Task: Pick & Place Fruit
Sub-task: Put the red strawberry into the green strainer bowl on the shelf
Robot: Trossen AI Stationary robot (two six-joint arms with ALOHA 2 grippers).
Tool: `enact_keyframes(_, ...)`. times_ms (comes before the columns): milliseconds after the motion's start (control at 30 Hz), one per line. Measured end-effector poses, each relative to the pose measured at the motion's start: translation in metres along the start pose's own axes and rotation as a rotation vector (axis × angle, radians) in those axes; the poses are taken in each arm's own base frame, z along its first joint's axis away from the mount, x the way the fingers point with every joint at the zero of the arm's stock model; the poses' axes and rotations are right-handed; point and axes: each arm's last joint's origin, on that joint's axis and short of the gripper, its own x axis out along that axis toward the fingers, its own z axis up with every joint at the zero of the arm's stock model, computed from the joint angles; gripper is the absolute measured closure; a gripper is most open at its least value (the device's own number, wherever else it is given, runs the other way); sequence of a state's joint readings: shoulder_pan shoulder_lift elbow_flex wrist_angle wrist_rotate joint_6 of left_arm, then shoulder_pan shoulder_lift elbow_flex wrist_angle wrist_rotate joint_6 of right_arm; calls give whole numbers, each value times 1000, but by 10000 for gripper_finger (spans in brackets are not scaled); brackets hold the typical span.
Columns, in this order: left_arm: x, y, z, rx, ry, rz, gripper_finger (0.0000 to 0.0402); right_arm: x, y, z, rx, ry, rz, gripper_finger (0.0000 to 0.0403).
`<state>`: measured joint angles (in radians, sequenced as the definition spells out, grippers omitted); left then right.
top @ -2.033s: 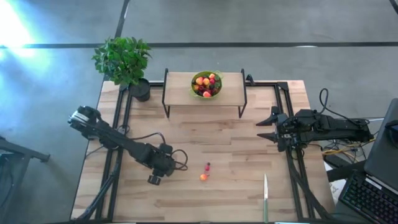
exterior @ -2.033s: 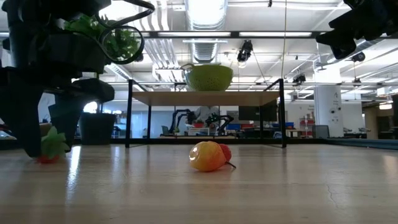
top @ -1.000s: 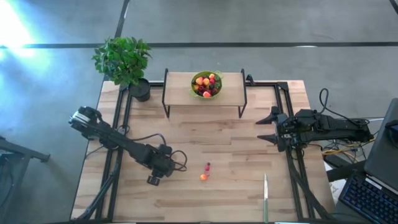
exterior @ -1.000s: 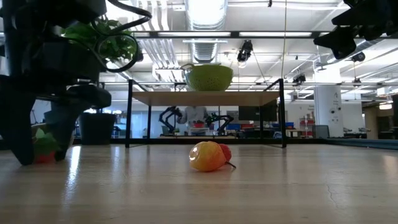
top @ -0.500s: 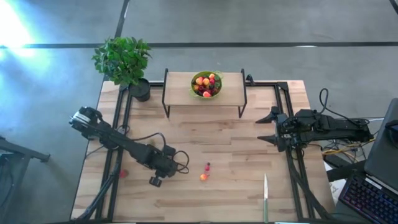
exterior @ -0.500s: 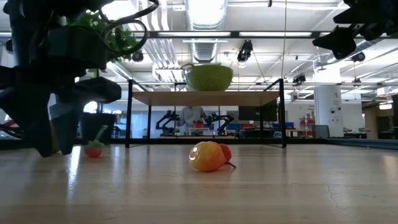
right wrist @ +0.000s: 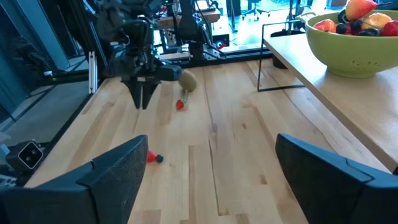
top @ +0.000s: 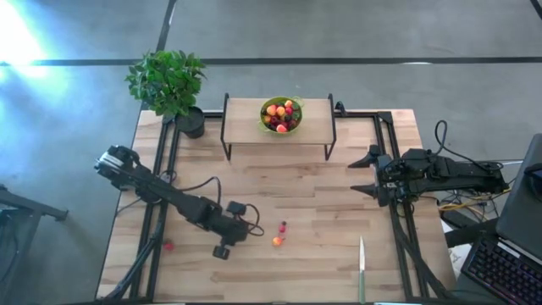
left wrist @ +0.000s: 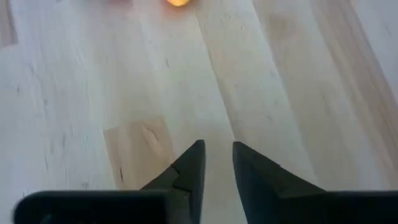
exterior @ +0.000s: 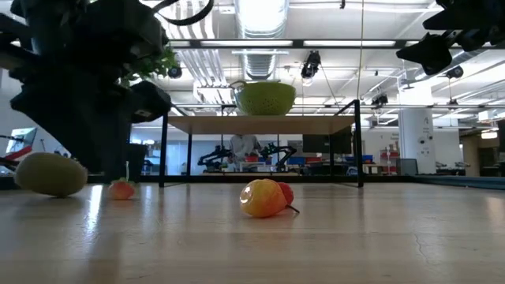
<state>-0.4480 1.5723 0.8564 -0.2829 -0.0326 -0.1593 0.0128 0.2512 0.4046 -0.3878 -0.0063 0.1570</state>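
my left gripper [top: 222, 252] hangs over bare table [top: 322, 254], jaws nearly clenched on nothing. the orange fruit [top: 276, 241] lies ahead of it, a small red one [top: 168, 246], maybe a strawberry, behind. right gripper [top: 362, 174] waits released.

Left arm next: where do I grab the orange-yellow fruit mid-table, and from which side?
Probably from straight above, closing the left gripper across the rounded middle of the orange-yellow fruit. It lies low on the table, and a small red fruit sits close behind it toward the shelf side, so place the fingers on its two free flanks.
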Motion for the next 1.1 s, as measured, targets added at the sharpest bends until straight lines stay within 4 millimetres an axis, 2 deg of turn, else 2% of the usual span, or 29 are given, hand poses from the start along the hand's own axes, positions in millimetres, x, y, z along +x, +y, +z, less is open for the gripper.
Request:
enact_keyframes(200,-5,2,12,32,-36,14,227,0,0,0,0,0,0,76)
enact_keyframes(367,-6,5,1,171,83,38,176,0,0,0,0,0,0,91)
enact_keyframes(600,-7,13,-6,221,159,199,170,0,0,0,0,0,0,111)
enact_keyframes(867,-8,20,-8,220,196,213,173,0,0,0,0,0,0,131)
enact_keyframes(1100,-9,37,-12,205,261,236,175,0,0,0,0,0,0,150)
